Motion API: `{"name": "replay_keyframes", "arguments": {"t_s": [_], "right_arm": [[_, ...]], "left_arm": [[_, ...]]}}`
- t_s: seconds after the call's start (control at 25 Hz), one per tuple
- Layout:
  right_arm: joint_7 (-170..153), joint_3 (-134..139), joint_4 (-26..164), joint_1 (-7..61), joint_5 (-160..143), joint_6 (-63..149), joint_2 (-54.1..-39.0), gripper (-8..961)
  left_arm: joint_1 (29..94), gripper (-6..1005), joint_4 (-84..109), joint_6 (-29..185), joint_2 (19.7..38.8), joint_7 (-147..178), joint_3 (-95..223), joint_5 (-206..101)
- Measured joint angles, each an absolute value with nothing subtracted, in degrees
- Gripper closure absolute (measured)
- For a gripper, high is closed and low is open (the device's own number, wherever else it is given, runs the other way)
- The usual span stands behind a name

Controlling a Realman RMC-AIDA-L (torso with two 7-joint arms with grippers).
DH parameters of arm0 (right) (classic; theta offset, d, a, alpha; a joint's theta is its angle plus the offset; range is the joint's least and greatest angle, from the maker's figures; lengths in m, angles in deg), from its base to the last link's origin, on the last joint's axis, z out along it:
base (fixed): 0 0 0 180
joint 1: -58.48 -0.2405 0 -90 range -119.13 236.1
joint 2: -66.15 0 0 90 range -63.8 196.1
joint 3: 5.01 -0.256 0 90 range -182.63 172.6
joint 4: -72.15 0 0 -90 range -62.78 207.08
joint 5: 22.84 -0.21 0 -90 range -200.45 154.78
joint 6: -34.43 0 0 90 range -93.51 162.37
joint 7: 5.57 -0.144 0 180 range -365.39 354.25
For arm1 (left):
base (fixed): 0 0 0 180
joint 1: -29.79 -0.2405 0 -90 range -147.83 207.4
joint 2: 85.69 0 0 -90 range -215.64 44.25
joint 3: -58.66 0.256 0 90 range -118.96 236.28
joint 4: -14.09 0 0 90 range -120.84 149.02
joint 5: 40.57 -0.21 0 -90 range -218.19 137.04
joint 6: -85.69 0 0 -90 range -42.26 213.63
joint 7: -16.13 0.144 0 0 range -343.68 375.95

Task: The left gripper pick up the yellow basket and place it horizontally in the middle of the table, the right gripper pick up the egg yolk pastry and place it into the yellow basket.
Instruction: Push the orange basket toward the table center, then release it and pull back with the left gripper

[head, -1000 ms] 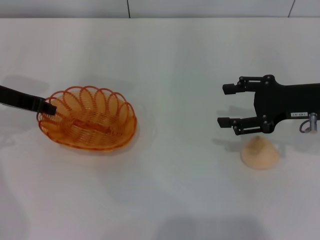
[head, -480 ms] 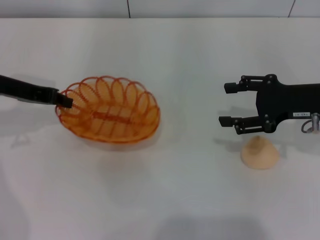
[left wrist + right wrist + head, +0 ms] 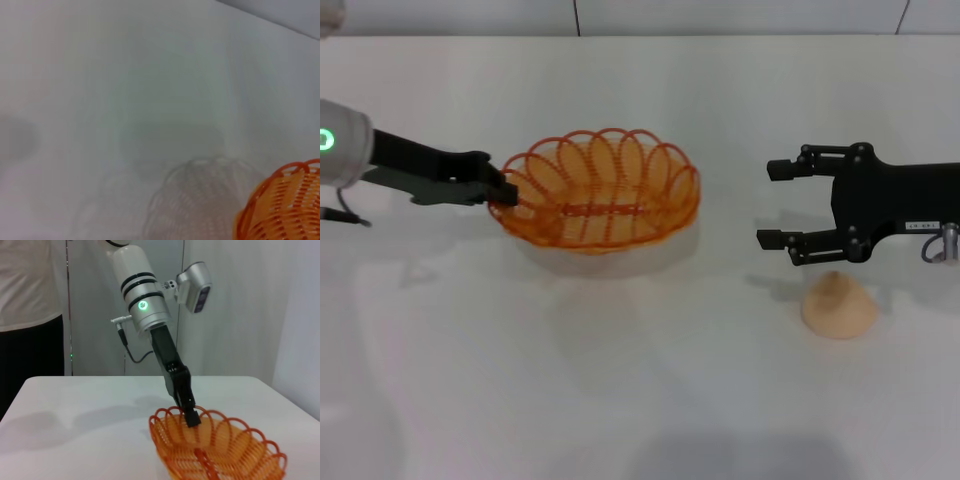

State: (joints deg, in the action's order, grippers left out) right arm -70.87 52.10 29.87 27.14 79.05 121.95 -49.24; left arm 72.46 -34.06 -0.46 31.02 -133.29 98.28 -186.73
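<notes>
The basket (image 3: 598,196) is hanging clear of the tabletop (image 3: 640,400), left of centre and nearer the far edge, its long axis running roughly left to right and its shadow falling on the white surface beneath. The left pincer (image 3: 501,191) is clamping the scalloped rim at the basket's left end; the right wrist view is showing its black fingers (image 3: 191,416) biting over one rim loop while the rest of the basket (image 3: 218,450) is cantilevering away from the grip. The left wrist view is catching only one orange edge of the basket (image 3: 282,205) above its shadow.

Judged from its open looped wire, the basket is probably light and springy, so a rim grip should be enough, though it may tilt or swing from this single hold; it calls for a level, gentle set-down in the middle of the tabletop.

The pastry (image 3: 839,303) is sitting on the tabletop toward the right edge, well apart from the basket. The right pincer (image 3: 772,206) is hovering just beyond the pastry, fingers spread apart and holding nothing. The pastry looks soft and crumbly, with a smooth dome that could slip; the likely best hold is low across its widest part, with light pressure, since squeezing near the peak risks crushing it.
</notes>
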Motion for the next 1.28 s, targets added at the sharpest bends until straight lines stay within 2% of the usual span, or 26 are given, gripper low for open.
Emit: {"name": "replay_keyframes", "arguments": {"t_s": [0.32,0.8,1.2,1.28], "right_arm": [[-70.6,52.2,29.9,26.7,79.0,122.2,-49.24,188],[-70.7,52.2,29.9,27.2,79.0,122.7,-49.08,190],[-70.5,52.2,30.0,27.3,79.2,122.7,-49.16,191],[-70.5,52.2,30.0,27.4,79.2,122.7,-49.16,191]], "left_arm": [[73.2,922,-33.9,4.2,33.33,-139.1,109.3,-184.9],[72.2,923,-33.9,6.4,33.40,-141.0,112.6,-180.5],[71.3,889,-34.0,6.3,33.33,-140.8,112.5,-179.9],[71.0,850,-34.1,6.4,33.40,-140.8,112.3,-179.8]]}}
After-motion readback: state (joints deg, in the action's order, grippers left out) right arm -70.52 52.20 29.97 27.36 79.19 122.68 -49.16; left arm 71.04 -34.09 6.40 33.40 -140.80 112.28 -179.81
